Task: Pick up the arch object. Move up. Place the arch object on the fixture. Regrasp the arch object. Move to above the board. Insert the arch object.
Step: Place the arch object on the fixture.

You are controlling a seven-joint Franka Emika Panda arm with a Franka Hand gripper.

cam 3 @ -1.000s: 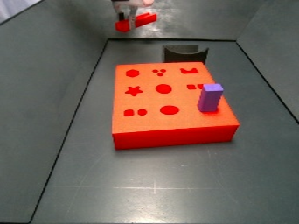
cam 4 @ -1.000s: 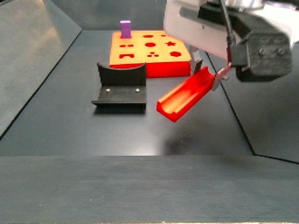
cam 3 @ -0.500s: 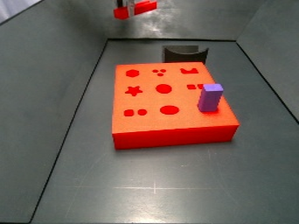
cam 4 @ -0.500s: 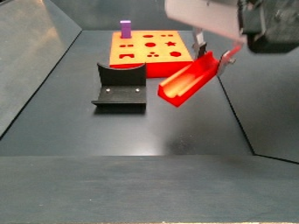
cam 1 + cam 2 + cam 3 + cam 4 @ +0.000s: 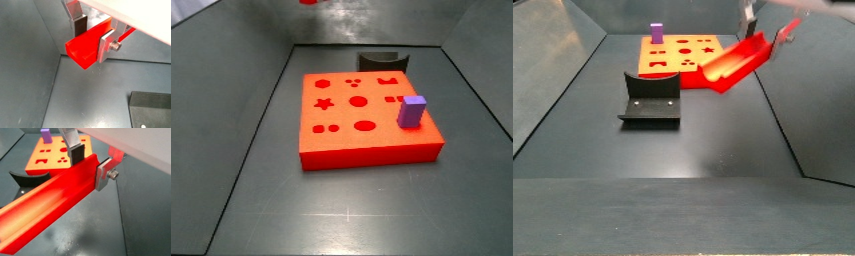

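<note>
Clamping the arch object between its fingers, the gripper hangs high above the floor. The fixture and the board lie below, apart.

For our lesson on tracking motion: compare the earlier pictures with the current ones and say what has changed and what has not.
The gripper, shut on the long bright-red arch bar, has carried it upward: in a side view it now sits near the top edge, almost out of frame. Nothing was let go. The orange-red square board, the purple block standing on it and the dark fixture have stayed put.
</note>
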